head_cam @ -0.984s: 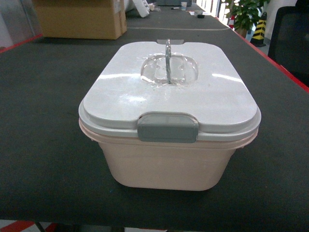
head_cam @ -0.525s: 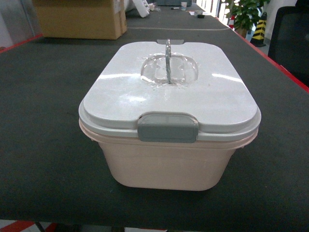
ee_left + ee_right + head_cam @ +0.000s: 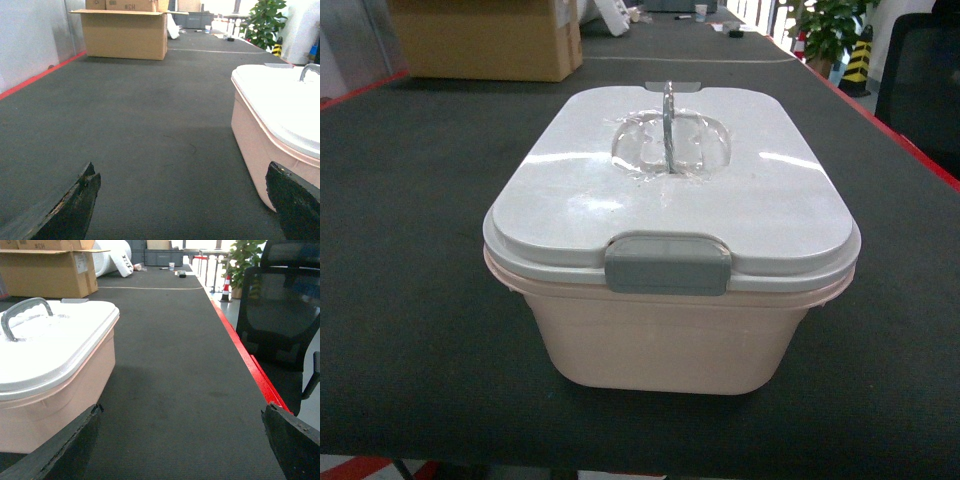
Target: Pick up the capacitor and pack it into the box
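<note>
Box (image 3: pixel 670 330) sits mid-table with its lid (image 3: pixel 670 190) latched, no capacitor in sight, so either packed or not. Left gripper (image 3: pixel 182 200) and right gripper (image 3: pixel 182 440) both spread, holding nothing.

Glossy plastic box (image 3: pixel 670 330), smooth lid (image 3: pixel 670 190); matt table (image 3: pixel 410 250).

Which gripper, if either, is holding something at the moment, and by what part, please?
Neither. The left gripper and right gripper are both open and empty, flanking the closed box.

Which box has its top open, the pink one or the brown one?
The brown cardboard box far back on the table: its flaps stick out open. The pink box up close is shut under a white lid with a grey latch.
</note>
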You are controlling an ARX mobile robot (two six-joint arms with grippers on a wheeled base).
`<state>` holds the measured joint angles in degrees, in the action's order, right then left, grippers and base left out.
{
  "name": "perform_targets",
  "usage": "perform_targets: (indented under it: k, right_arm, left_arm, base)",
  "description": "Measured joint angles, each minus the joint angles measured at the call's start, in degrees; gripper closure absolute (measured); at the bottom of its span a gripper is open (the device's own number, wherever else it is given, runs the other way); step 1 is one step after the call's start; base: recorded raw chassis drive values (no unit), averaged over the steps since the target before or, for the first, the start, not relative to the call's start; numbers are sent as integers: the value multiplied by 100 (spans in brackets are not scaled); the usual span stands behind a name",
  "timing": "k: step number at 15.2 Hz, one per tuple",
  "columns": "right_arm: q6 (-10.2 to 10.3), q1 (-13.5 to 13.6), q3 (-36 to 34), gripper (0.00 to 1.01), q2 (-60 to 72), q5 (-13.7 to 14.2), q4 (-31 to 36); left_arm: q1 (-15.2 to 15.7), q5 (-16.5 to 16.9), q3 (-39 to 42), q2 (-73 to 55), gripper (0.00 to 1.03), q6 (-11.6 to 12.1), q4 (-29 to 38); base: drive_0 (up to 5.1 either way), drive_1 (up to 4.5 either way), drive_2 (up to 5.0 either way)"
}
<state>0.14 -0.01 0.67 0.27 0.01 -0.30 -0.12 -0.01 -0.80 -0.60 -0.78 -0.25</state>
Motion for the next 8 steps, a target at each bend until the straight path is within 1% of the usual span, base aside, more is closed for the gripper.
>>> perform_targets:
  k: [8]
  right_arm:
    - [0, 0, 0, 3, 0, 0, 0]
  left_arm:
    - [0, 0, 0, 0, 5, 0, 2]
  base:
    - [0, 0, 0]
